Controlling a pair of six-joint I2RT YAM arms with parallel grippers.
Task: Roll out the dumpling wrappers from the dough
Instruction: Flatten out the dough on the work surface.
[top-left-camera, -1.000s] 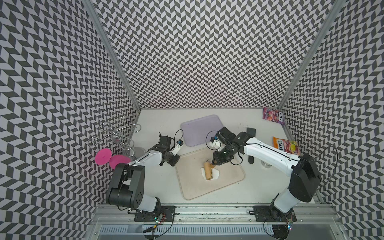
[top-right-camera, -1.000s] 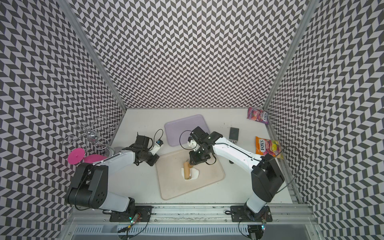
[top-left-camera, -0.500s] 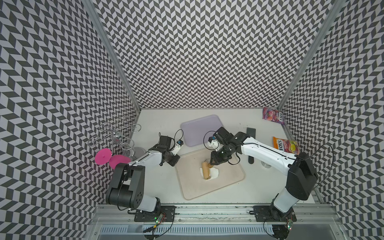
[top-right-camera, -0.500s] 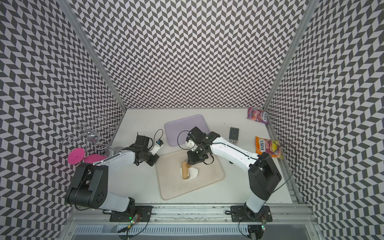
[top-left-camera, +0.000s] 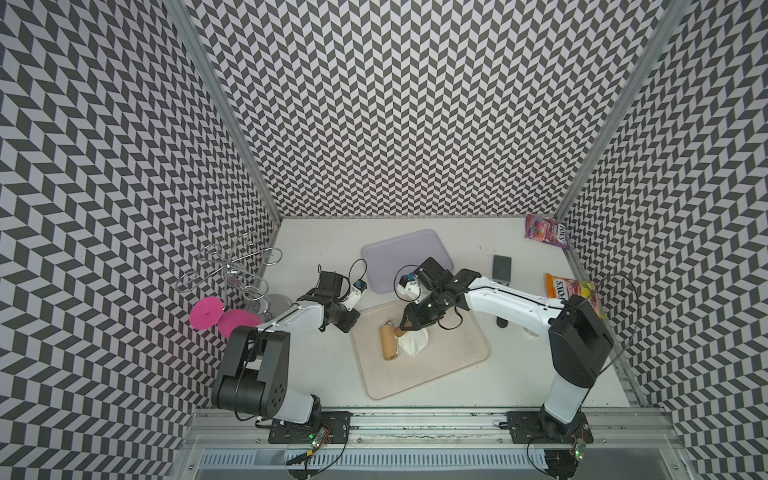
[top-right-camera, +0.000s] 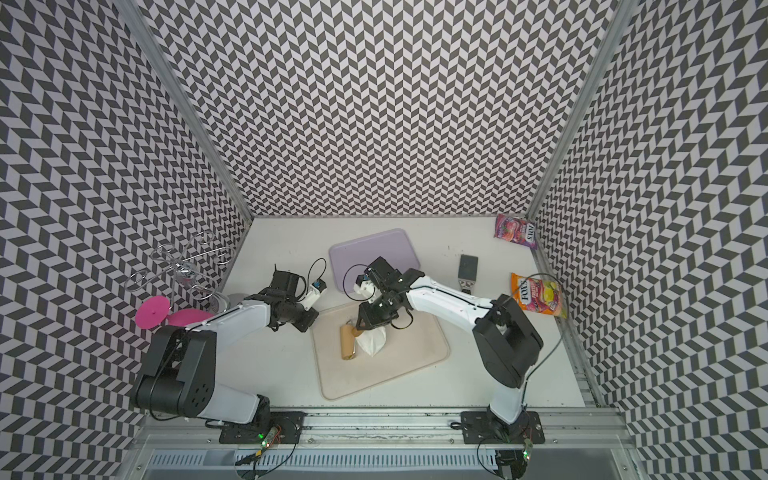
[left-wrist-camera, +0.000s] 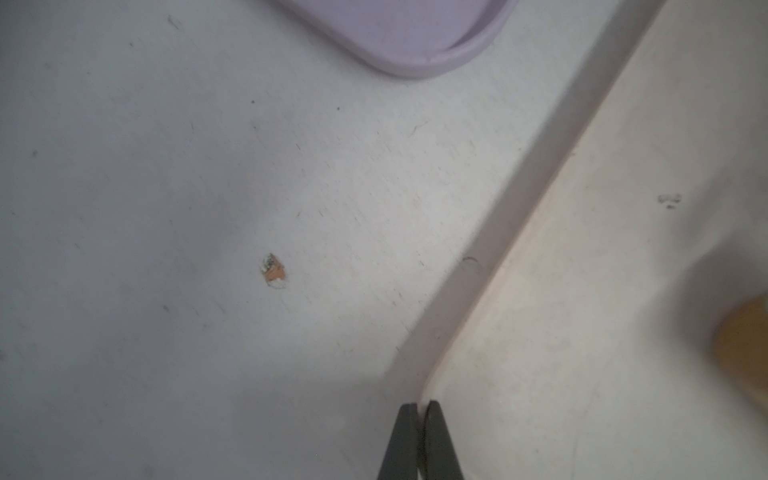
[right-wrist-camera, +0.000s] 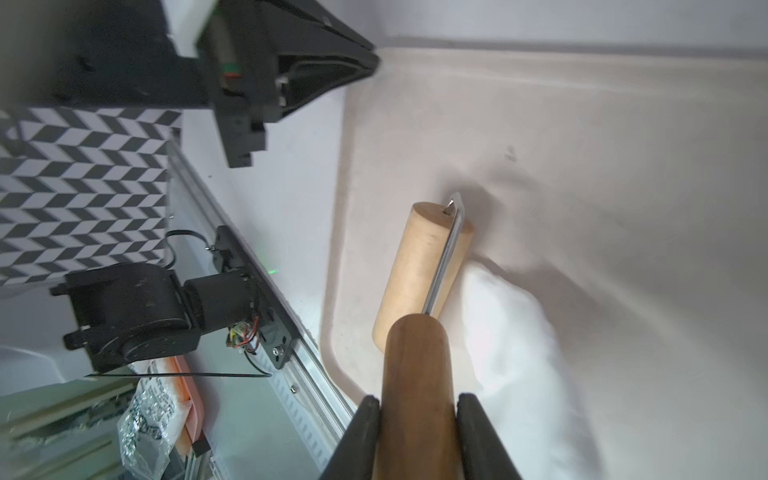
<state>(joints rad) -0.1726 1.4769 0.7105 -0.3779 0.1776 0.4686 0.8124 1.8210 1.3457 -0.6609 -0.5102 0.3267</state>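
A soft white lump of dough (top-left-camera: 412, 343) (top-right-camera: 372, 341) (right-wrist-camera: 519, 353) lies on the beige mat (top-left-camera: 449, 357) (top-right-camera: 411, 357) (right-wrist-camera: 582, 124). The wooden roller's drum (top-left-camera: 389, 343) (top-right-camera: 348, 341) (right-wrist-camera: 419, 266) rests on the mat against the dough's left side. My right gripper (top-left-camera: 405, 327) (top-right-camera: 360, 325) (right-wrist-camera: 417, 403) is shut on the roller's brown handle (right-wrist-camera: 415, 365). My left gripper (top-left-camera: 350, 327) (top-right-camera: 308, 326) (left-wrist-camera: 420, 405) is shut and empty, with its tips at the mat's left edge (left-wrist-camera: 457, 324). No dumpling wrappers are in view.
A lilac tray (top-left-camera: 405, 255) (top-right-camera: 374, 251) (left-wrist-camera: 395, 33) lies behind the mat. A wire rack (top-left-camera: 232, 266) and pink discs (top-left-camera: 205, 313) stand at the left wall. A dark scraper (top-left-camera: 501, 266) and two snack packets (top-left-camera: 544, 230) (top-left-camera: 569, 289) lie at the right.
My right arm has drawn the roller a little to the left, so more of the dough shows beside the drum. The left arm has not moved.
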